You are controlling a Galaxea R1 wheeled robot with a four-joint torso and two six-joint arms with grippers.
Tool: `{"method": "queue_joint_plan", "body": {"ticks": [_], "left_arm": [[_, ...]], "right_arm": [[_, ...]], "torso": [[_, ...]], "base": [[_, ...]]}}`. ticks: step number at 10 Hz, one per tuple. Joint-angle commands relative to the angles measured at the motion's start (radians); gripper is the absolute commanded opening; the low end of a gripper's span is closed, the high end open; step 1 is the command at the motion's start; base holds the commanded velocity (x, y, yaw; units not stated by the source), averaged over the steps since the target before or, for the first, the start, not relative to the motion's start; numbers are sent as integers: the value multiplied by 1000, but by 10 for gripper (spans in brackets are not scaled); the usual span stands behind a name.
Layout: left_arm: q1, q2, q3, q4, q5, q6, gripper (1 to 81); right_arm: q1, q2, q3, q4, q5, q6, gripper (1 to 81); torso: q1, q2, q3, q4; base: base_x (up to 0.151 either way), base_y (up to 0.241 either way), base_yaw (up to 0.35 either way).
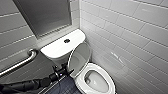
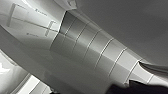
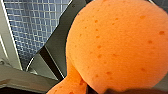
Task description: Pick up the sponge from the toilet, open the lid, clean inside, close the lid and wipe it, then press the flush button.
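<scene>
Now the lid (image 1: pixel 79 58) of the toilet (image 1: pixel 88 68) stands almost fully raised, tilted toward the tank (image 1: pixel 58 48). The left tool (image 1: pixel 60 71) is at the lid's lower edge; whether it is spread or pressed together I cannot tell. I think it should push this edge up and back slowly, until the lid leans on the tank. The sponge (image 3: pixel 117 45) hangs close before the right wrist camera, apparently pinched by the right tool.

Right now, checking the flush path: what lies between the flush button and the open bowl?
In the head view, the raised lid stands between flush button and bowl.
</scene>
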Motion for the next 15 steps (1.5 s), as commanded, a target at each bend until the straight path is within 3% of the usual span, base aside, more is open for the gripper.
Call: {"method": "queue_joint_plan", "body": {"ticks": [1,3,8,9,11,13,15], "left_arm": [[-72,-102,13,68,43,74,811],[-49,-125,21,77,46,76,811],[106,-242,85,267,59,74,811],[150,-262,99,349,75,74,811],[248,-275,133,678,187,76,811],[358,-278,255,1091,400,76,811],[451,-256,288,1194,538,76,811]], "right_arm": [[-7,-26,21,-24,-74,-3,10],[-9,-29,16,-24,-72,-1,10],[-9,-35,21,-23,-72,-1,10],[-9,-40,18,-23,-72,-1,10],[-6,-41,-1,-43,-74,-4,10],[-6,-38,-34,-78,-109,-3,10],[-12,-30,-39,-69,-125,3,10]], "torso": [[0,0,0,0],[0,0,0,0],[0,0,0,0],[0,0,0,0],[0,0,0,0],[0,0,0,0],[0,0,0,0]], "base": [[0,0,0],[0,0,0],[0,0,0],[0,0,0],[0,0,0],[0,0,0],[0,0,0]]}}
